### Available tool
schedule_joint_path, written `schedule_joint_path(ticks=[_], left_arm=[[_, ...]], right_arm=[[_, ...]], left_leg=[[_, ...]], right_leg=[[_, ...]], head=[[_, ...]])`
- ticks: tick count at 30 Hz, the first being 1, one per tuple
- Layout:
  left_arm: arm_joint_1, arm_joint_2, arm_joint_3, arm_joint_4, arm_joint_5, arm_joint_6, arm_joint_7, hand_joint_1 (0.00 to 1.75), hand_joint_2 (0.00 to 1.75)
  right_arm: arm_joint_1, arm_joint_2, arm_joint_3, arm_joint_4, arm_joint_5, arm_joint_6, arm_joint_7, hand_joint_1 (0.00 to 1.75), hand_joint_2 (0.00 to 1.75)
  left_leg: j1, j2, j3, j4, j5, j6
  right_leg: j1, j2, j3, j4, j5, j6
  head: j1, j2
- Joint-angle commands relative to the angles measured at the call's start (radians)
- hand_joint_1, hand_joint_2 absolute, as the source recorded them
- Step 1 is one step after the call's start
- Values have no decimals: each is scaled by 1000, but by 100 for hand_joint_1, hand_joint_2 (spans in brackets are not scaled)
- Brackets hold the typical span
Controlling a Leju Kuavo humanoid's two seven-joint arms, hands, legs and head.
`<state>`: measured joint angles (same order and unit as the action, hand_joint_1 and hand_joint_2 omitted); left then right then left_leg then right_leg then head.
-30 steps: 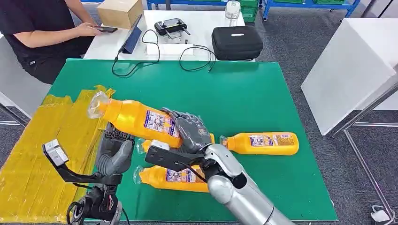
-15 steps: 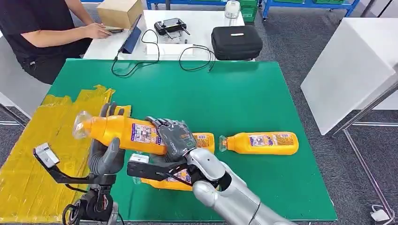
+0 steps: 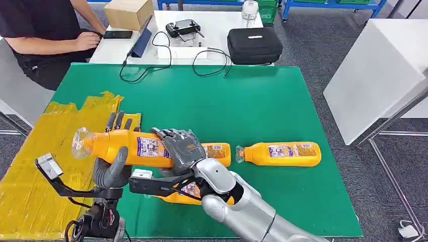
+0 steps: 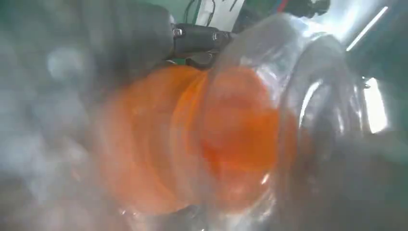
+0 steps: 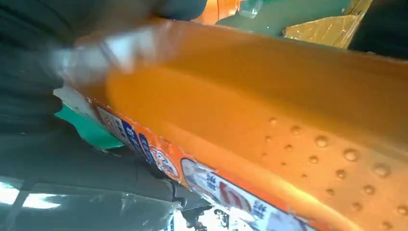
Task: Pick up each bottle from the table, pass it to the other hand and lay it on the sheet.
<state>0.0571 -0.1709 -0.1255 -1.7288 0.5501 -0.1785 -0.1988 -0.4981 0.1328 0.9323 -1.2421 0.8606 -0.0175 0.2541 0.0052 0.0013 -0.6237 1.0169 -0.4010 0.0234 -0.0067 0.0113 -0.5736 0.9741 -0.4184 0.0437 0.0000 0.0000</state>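
Green mat-covered table [image 3: 262, 96] fills mid scene; crumpled yellow sheet [image 3: 30, 171] covers its near-left part. White desk [image 3: 212, 50] sits beyond the far edge, with a black zip case [image 3: 255, 45] at its right and a person's forearm [image 3: 50, 39] at its left. Orange plastic bottle with clear cap [image 3: 121, 147] is lifted off the table, roughly level, cap pointing left over the sheet's right edge. Right hand [image 3: 182, 149] wraps its base end, fingers closed round it. Left hand [image 3: 112, 164] cups the neck end, thumb in front, fingers behind, touching it; firm grip or not, can't tell. Second orange bottle [image 3: 280, 154] lies flat on the right. Two more orange bottles [image 3: 218, 151] lie partly hidden under the right arm.
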Motion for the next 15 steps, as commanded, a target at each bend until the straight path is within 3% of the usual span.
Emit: schedule_joint_path(ticks=[1,14,15], left_arm=[[-41,-1,-21,33,-39,-37,-27,175,175],[-28,-24,19,3,-51,-12,-70,175,175],[-31,-25,21,0,-64,1,-75,175,175]], right_arm=[[-51,-32,57,9,-31,59,-2,175,175],[-41,-40,32,20,-71,43,0,175,175],[-33,-38,17,25,-74,18,-14,51,175]], left_leg=[[0,-2,2,0,-1,-1],[0,-1,3,0,-1,-1],[0,-1,2,0,-1,-1]], right_leg=[[0,-2,2,0,-1,-1],[1,-3,3,0,-1,-2],[1,-2,2,0,0,-2]], head=[[0,0],[0,0],[0,0]])
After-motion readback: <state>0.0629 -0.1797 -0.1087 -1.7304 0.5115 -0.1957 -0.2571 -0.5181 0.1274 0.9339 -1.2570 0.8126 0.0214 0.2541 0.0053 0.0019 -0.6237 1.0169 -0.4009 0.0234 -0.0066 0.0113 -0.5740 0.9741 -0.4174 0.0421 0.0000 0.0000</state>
